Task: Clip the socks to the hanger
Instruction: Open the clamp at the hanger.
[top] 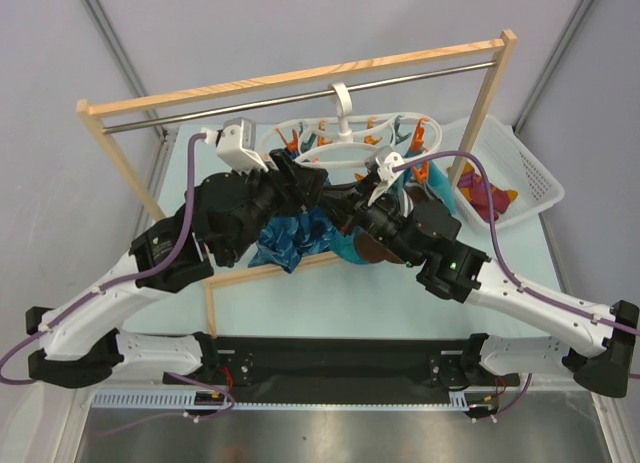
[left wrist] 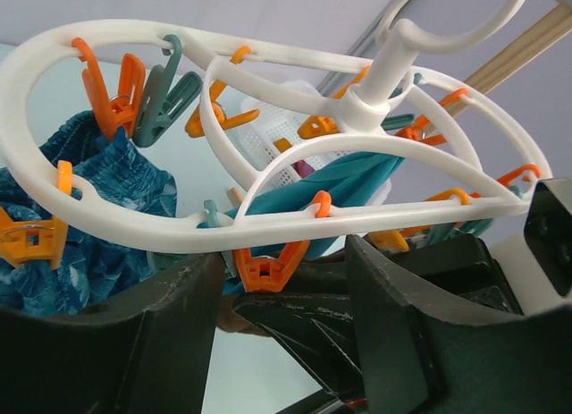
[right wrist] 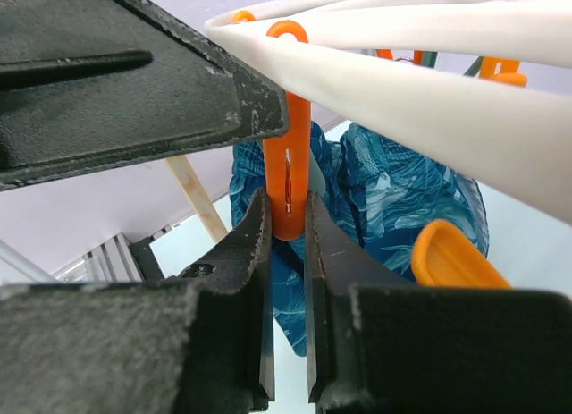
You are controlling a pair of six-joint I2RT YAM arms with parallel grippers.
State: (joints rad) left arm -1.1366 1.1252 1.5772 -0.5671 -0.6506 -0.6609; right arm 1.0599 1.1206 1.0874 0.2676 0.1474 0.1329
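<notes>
Wooden rack (top: 300, 78) with metal bar (top: 250, 109), white basket (top: 532, 169), blue patterned cloth (top: 288, 240)

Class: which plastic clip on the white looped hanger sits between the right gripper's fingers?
The orange plastic clip gripped by the right gripper; the orange clip beside it hangs free.

Both my arms reach far and inward, wrists nearly meeting. My left gripper (left wrist: 284, 289) has its jaws spread wide; my right gripper (right wrist: 287, 222) pinches tight on an orange clip (right wrist: 288, 137).

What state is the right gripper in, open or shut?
Shut on an orange clip: the right gripper has both fingers pressed against its sides, under the hanger.
</notes>
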